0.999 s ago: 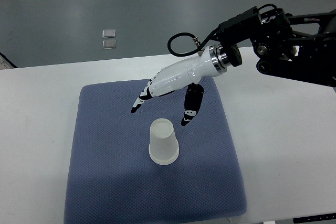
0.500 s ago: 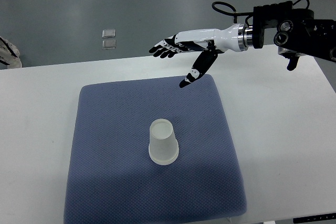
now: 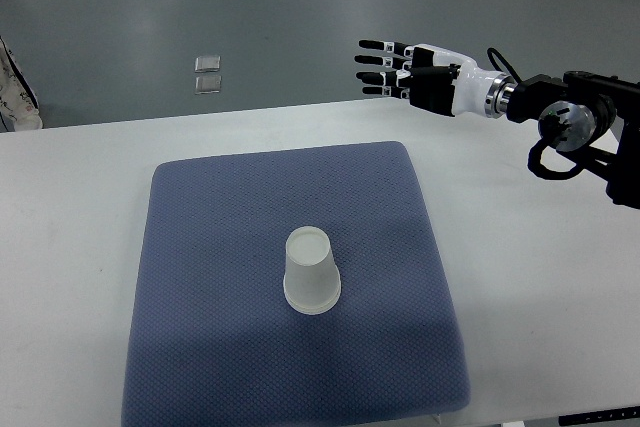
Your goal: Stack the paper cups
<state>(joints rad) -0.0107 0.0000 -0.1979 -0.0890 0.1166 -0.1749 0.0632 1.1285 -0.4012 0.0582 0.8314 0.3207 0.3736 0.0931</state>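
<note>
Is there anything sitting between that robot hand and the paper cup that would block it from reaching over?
Nothing visible does. The right hand hovers open beyond the table's far edge, and the upside-down paper cup stands alone on the blue mat, with only bare mat between them.

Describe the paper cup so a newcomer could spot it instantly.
Find the blue-grey mat on the white table. Near its middle a white paper cup stands upside down, wide rim on the mat. Nothing else sits on the mat.

white paper cup (image 3: 311, 273) on blue-grey textured mat (image 3: 210, 247); table (image 3: 80, 247) white; right hand (image 3: 415, 73) white with black fingers (image 3: 375, 62); floor (image 3: 200, 7) grey.
</note>
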